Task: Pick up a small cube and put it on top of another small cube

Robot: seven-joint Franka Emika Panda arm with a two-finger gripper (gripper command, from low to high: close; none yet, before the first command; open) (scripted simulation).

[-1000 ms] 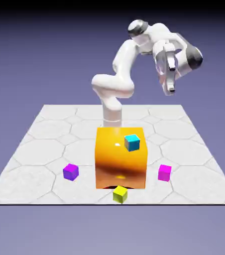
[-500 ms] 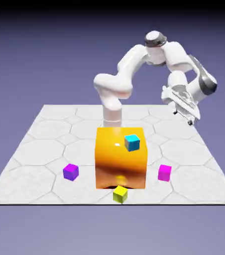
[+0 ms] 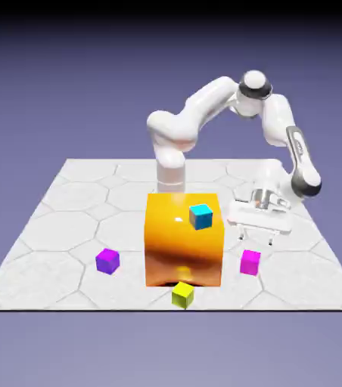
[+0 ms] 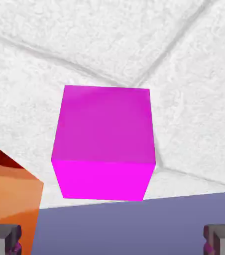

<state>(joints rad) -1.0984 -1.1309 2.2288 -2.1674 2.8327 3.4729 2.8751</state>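
Note:
The small cube, bright magenta-pink (image 3: 250, 261), rests on the table at the exterior view's right, beside the big orange block (image 3: 183, 242). My gripper (image 3: 255, 239) hangs just above it, pointing down, jaws wide open with nothing between them. In the hand view the small cube (image 4: 104, 142) looms large in the middle, lying between and beyond my two grey fingertips (image 4: 2, 239), which stand far apart at the bottom corners. Nothing touches the cube.
A cyan cube (image 3: 200, 216) sits on the orange block's top, near its front right edge. A yellow-green cube (image 3: 182, 294) lies in front of the block, and a darker purple cube (image 3: 107, 261) to its left. The block's corner (image 4: 10, 199) shows at the hand view's lower left.
The arm has swung toward the exterior view's right and come down, bringing the hand from high above the table to just over the magenta cube. The jaws stayed open. No cube moved.

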